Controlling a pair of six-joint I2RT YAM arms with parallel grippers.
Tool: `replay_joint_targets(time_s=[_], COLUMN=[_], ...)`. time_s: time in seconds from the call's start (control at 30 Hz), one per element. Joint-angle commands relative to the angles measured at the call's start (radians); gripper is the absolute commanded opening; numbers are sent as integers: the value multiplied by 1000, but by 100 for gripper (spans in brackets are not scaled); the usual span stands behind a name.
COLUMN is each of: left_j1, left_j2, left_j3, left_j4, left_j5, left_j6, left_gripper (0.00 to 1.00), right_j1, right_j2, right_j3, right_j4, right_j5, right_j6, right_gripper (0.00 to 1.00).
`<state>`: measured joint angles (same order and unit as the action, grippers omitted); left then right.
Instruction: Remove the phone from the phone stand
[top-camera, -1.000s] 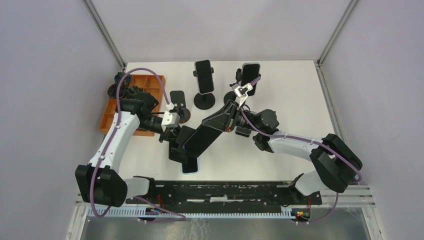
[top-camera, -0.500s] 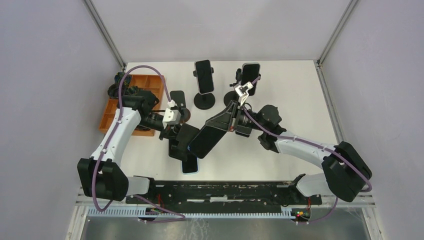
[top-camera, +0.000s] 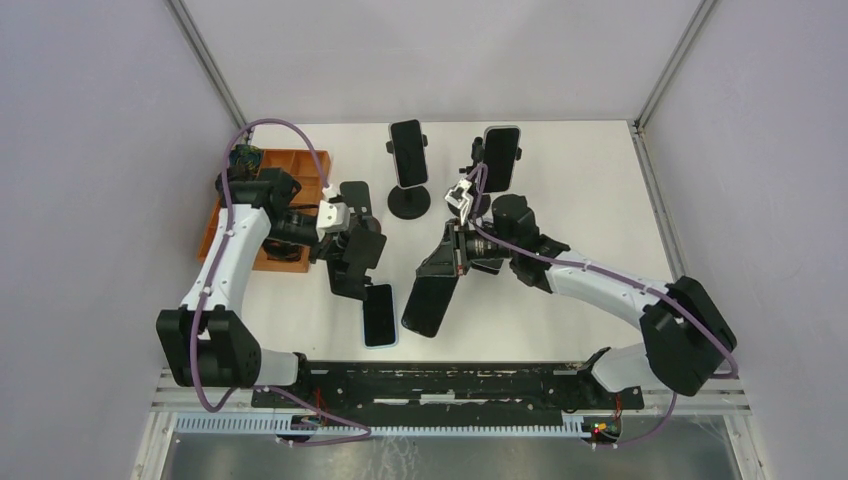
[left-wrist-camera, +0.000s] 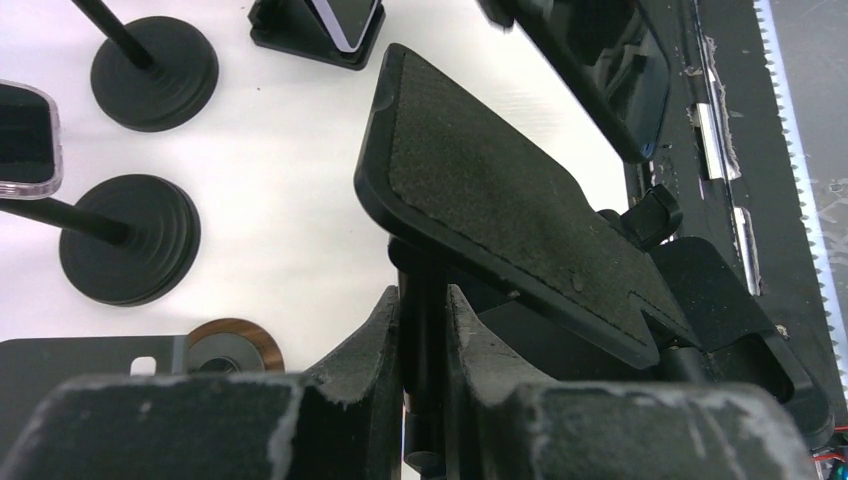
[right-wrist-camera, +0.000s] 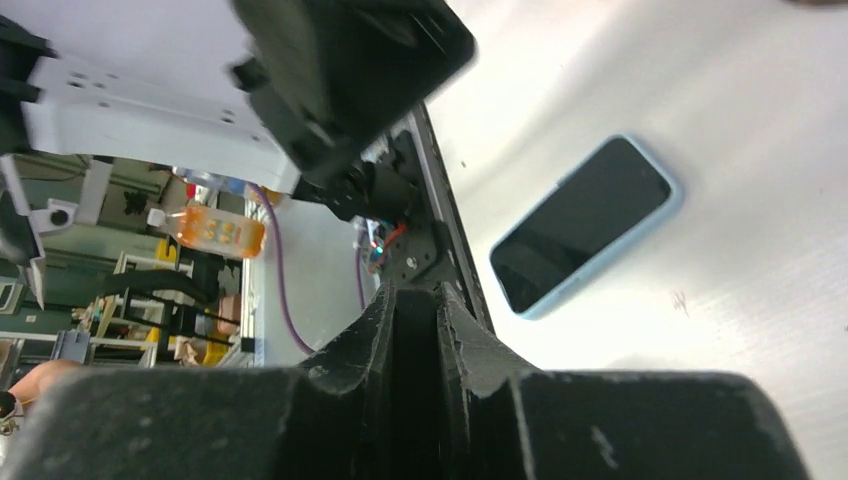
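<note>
1. Currently the right gripper (top-camera: 455, 252) is clamped on the phone (top-camera: 428, 298). The phone hangs tilted just past its fingertips and off the table (top-camera: 580, 200).
2. In the right wrist view the fingers (right-wrist-camera: 375, 335) are squeezed onto a thin dark edge. I cannot tell more about the grasp from that view.
3. The left gripper (left-wrist-camera: 425, 320) is clenched on the thin post of the phone stand (left-wrist-camera: 500, 200). The stand's textured plate sits tilted just beyond the fingertips.
4. The phone is apart from the stand plate, and the two grippers are near each other but not touching.
5. A blue-cased phone (top-camera: 378, 315) lies flat on the table. It is below the left fingers and just beside the held phone's low end.
6. A round stand base (left-wrist-camera: 130, 240) sits behind and to the right of the left fingers, on the table.
7. An orange bin (top-camera: 295, 165) is behind the left gripper, well away from the fingertips.
</note>
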<state>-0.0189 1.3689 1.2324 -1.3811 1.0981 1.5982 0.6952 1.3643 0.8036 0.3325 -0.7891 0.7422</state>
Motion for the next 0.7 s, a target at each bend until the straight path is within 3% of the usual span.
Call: replay_joint_targets(time_s=[0.0, 0.53, 0.57, 0.67], left_j1=[10, 11, 11, 11], left_j2=[-21, -48, -48, -47], left_j3=[50, 43, 41, 34], left_j4=[-7, -57, -60, -62], left_j5=[28, 90, 92, 91], left_j6=[0, 35, 39, 46], left_gripper=[2, 2, 2, 2], right_j1=[2, 59, 59, 60], right_j2=[92, 553, 564, 579], right_j3=[30, 323, 329, 325], right_j4=[-48, -282, -296, -295], right_j5=[-33, -1, 29, 108], right_j6=[-70, -311, -320, -330], right_gripper=[0, 0, 3, 30])
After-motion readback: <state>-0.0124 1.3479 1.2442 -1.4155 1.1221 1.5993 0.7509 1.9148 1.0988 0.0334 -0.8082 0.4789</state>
